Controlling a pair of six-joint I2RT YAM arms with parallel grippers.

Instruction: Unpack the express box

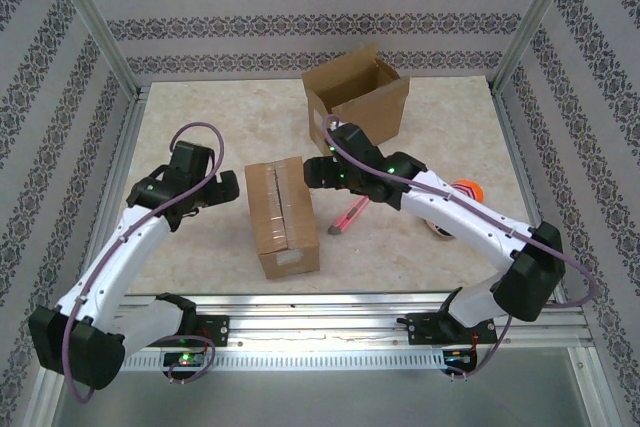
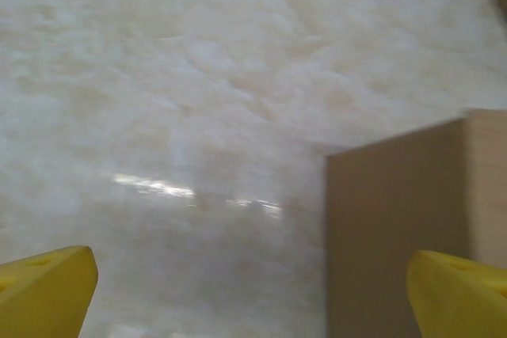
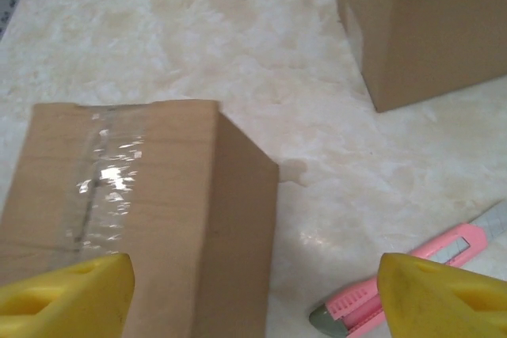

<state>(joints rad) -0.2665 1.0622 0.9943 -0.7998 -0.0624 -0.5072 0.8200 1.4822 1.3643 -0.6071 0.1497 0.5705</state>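
Jaws: left gripper (image 1: 227, 187) spread wide, empty; right gripper (image 1: 316, 171) apart, empty.
Boxes: two, a taped box (image 1: 282, 217) and an open box (image 1: 358, 97) beyond it.
Knives: one pink knife (image 1: 348, 215), just right of the taped box.

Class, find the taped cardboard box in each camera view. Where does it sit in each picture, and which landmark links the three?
Top external: the taped box lies mid-table, near the front edge.
Left wrist: the taped box shows one plain side at lower right.
Right wrist: the taped box shows its taped top at lower left.
Shared landmark: the marble tabletop around it.
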